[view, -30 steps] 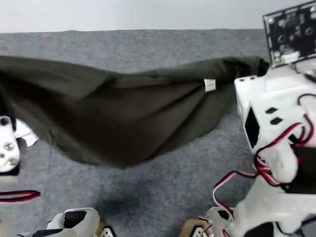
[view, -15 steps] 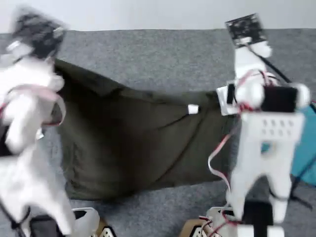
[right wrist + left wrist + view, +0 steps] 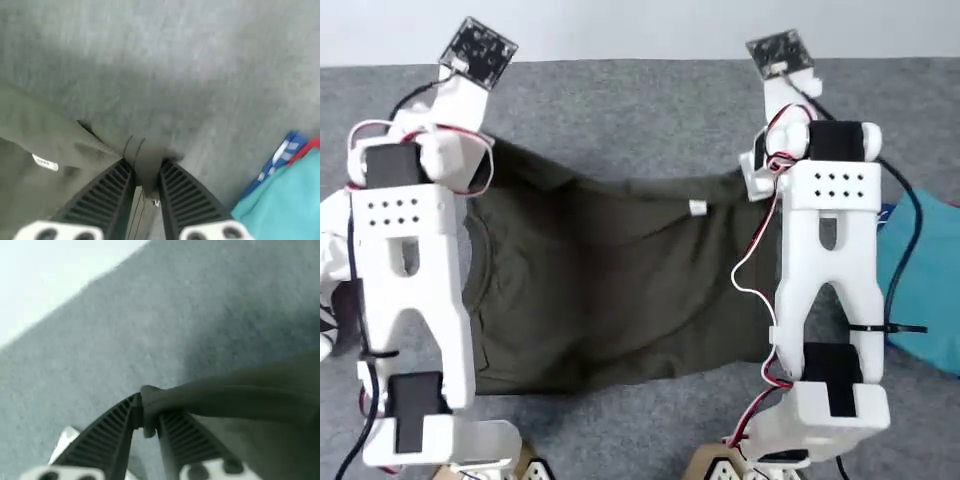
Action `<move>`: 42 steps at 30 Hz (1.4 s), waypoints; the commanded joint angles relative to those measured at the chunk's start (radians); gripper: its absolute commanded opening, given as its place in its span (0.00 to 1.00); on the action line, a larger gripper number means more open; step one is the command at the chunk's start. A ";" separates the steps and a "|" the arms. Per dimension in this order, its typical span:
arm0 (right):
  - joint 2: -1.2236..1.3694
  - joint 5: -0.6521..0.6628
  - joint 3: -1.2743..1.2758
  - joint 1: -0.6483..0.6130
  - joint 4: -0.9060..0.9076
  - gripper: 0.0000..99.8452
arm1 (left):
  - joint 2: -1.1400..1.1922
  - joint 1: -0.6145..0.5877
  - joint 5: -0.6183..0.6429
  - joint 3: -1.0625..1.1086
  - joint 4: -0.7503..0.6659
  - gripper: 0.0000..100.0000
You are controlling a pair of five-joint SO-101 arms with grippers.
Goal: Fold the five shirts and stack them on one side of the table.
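Note:
A dark olive shirt (image 3: 610, 280) lies spread on the grey table between my two white arms, with a small white tag (image 3: 697, 208) near its far edge. My left gripper (image 3: 147, 412) is shut on the shirt's far left corner (image 3: 220, 397), the cloth pinched between its ribbed fingers (image 3: 112, 422). My right gripper (image 3: 146, 175) is shut on the shirt's far right corner (image 3: 50, 145), with cloth bunched between its black fingers (image 3: 177, 192). In the high view both corners are stretched along the shirt's far edge, under the arms.
A teal shirt (image 3: 925, 275) lies at the table's right side, also as a teal garment with blue and red trim (image 3: 285, 200) beside my right gripper. A white item (image 3: 330, 250) sits at the left edge. Grey table (image 3: 630, 110) stretches beyond the shirt.
Both arms swung in over the table and came lower. The olive shirt, stretched out and lifted earlier, now lies lower and flatter, held by its far corners.

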 commanded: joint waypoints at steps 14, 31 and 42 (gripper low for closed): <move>0.110 0.006 -0.008 0.027 -0.582 0.01 | 0.302 0.006 0.092 -0.395 -0.420 0.00; 0.119 -0.026 -0.008 0.059 -0.765 0.01 | 0.638 0.044 0.141 -0.964 -0.453 0.00; 0.148 0.025 -0.006 0.061 -0.611 0.01 | 0.671 0.063 0.123 -1.035 -0.120 0.00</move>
